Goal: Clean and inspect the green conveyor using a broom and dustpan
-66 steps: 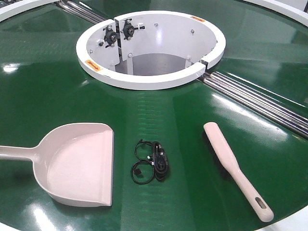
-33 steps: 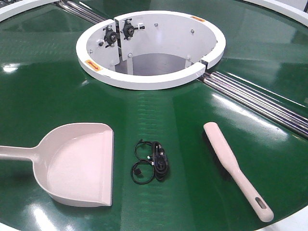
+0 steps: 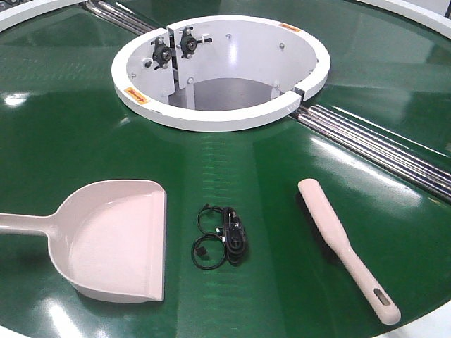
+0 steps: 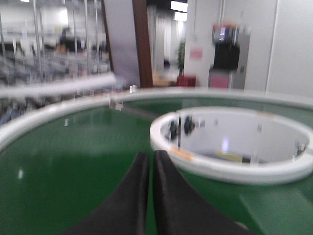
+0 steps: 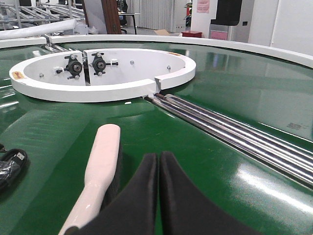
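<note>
Nothing moved — broom (image 5: 101, 159) lies just beside right end effector (image 5: 158, 157).

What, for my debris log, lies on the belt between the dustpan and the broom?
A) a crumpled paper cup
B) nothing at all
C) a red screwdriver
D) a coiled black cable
D: a coiled black cable lies on the green conveyor between the dustpan and the broom, touching neither.
</note>
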